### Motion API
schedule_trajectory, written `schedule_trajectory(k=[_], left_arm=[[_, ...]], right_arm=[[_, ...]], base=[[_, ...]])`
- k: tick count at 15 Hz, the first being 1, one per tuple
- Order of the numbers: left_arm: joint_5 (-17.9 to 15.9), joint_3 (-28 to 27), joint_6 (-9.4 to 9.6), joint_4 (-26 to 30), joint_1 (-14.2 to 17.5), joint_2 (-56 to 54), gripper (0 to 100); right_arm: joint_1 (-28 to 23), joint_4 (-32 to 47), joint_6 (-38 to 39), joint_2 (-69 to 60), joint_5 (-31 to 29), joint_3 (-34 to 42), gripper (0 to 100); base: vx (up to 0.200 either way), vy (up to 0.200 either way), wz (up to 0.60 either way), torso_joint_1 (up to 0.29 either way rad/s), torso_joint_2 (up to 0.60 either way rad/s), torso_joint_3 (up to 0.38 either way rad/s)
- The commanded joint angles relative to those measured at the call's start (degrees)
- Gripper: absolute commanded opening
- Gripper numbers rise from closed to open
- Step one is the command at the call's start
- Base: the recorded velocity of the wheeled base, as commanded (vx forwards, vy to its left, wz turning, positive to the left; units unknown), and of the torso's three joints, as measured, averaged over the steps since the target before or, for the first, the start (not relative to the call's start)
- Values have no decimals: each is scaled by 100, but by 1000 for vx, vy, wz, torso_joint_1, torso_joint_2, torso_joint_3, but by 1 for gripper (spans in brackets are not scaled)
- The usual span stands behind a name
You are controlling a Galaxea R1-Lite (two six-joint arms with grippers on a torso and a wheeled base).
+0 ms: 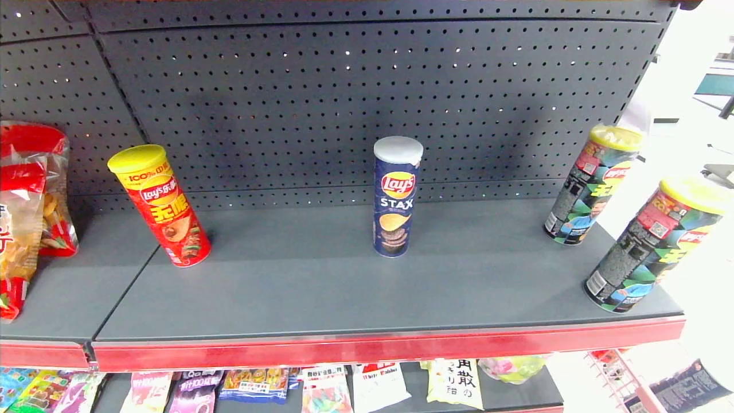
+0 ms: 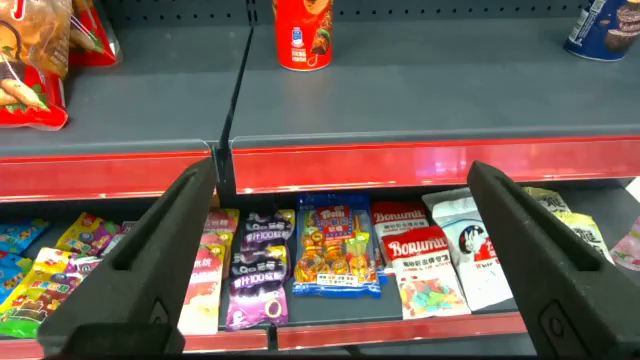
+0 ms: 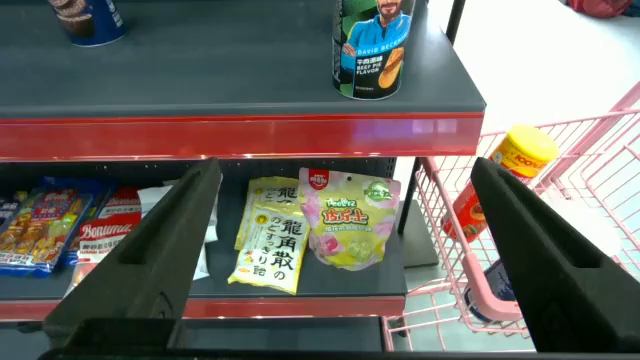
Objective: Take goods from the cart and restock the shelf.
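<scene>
1. Snack bags (image 1: 26,201) crowd the left end of the shelf (image 1: 321,292); packets (image 2: 335,250) line the lower level beneath its red lip.
2. Four cans stand on the shelf, well apart: one red can (image 1: 163,206); one blue can (image 1: 395,198); two dark cans (image 1: 590,186) with yellow lids at the right end.
3. One orange can (image 3: 500,180) leans inside the pink cart (image 3: 478,300), right of the shelf.
4. Left hand (image 2: 340,270) and right hand (image 3: 340,270) are both spread, holding nothing, before the lower level.
</scene>
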Motion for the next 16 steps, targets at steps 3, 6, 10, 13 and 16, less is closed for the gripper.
schedule_trajectory(k=[3,6,10,13,16], left_arm=[[1,2,1,0,1,2,100],[1,2,-7,0,1,2,100],[1,2,-7,0,1,2,100],[1,2,-7,0,1,2,100],[1,2,1,0,1,2,100]], right_arm=[[-1,1,-4,2,2,0,100],[-1,1,-4,2,2,0,100],[-1,1,-4,2,2,0,100],[-1,1,-4,2,2,0,100],[-1,1,-4,2,2,0,100]], base=[[-200,0,0,6,4,-4],[-200,0,0,-6,2,4],[-150,0,0,4,2,3],[0,0,0,0,0,0],[0,0,0,0,0,0]])
